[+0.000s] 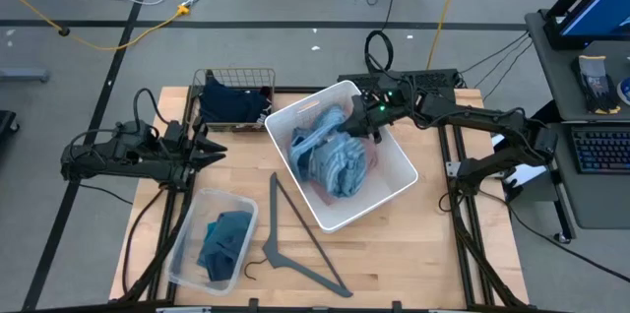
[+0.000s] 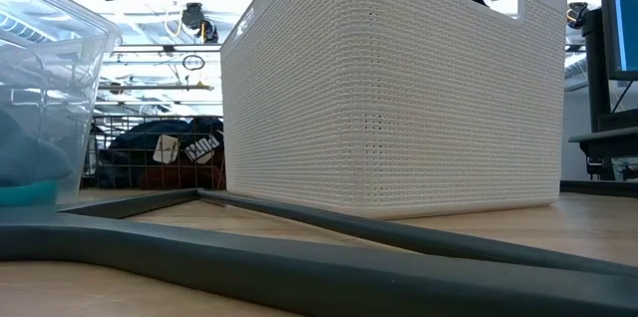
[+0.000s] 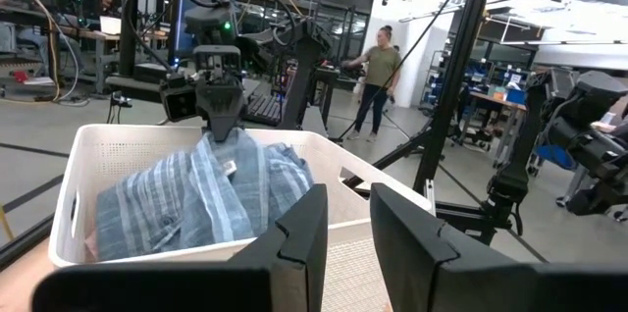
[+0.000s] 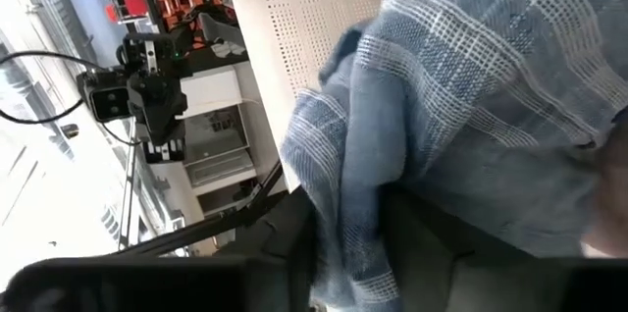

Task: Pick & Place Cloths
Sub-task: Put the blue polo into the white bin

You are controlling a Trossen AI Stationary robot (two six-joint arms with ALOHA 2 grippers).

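Two grippers: right gripper (image 1: 356,119) over white basket (image 1: 394,193), fingers pinching blue striped shirt (image 1: 335,160)
Left gripper (image 1: 212,148): narrowly parted, holding nothing, beside basket
Shirt: heaped inside basket over pink fleece (image 1: 313,183)
Teal cloth (image 1: 222,241): in clear bin (image 1: 185,235)
Navy cloth (image 1: 231,104): in wire basket (image 1: 209,79)
Grey hanger (image 1: 295,234): flat on table (image 1: 413,254)

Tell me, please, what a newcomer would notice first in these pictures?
First the white basket in the table's middle, heaped with a blue striped shirt, with the right gripper down on the cloth at its far rim. Next the grey hanger lying in front, and the clear bin holding a teal cloth at front left.
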